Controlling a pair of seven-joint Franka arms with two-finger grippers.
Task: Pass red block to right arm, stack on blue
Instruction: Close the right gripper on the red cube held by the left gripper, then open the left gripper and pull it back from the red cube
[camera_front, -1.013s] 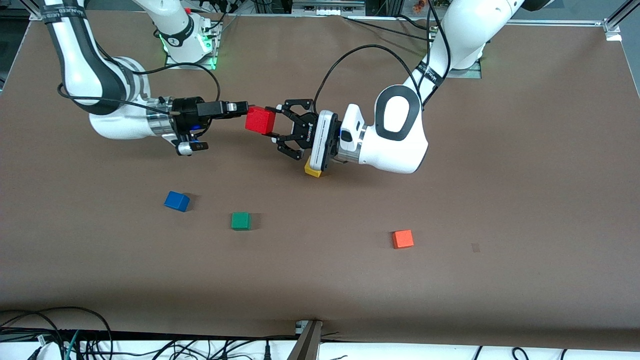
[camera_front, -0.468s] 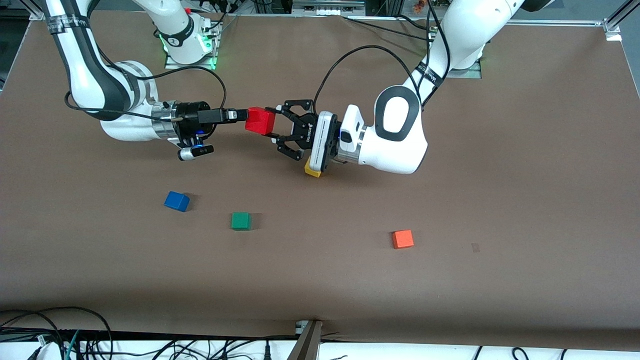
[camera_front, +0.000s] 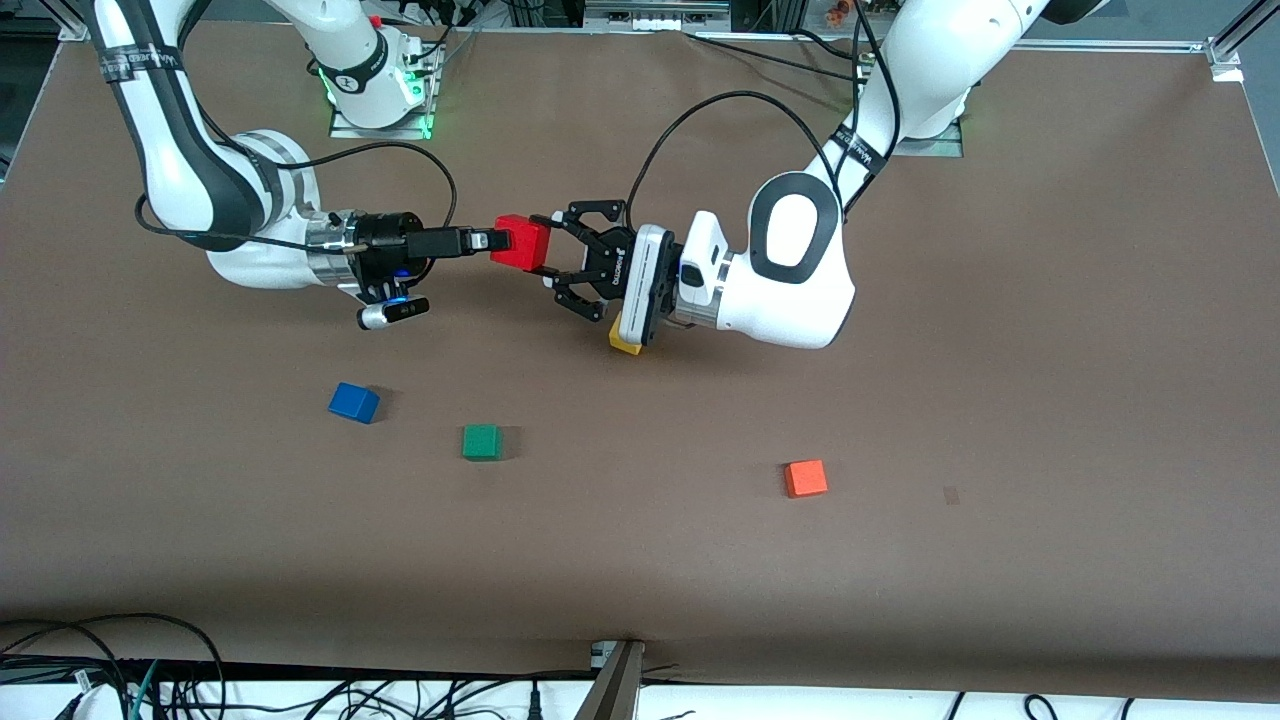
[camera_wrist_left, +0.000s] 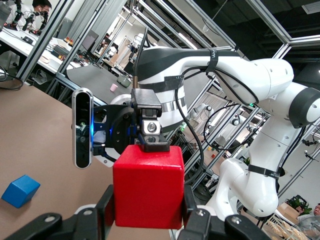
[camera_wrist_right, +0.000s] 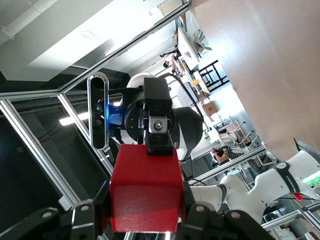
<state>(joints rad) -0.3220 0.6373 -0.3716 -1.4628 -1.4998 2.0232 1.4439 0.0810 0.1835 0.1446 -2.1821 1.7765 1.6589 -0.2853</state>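
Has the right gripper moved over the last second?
Yes. In the front view the right gripper has advanced toward the left arm's end of the table, judged against the unmoved blue cube, and is closing on the red block, which the left gripper holds.

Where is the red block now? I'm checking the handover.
The red block is in the air, held by the left gripper with the right gripper closing on it, above the table.

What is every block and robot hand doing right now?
red block: up in the air, gripped by the left gripper
left gripper: shut on the red block
right gripper: closing on the red block
blue block: lying on the table, untouched
green block: lying on the table
orange block: lying on the table
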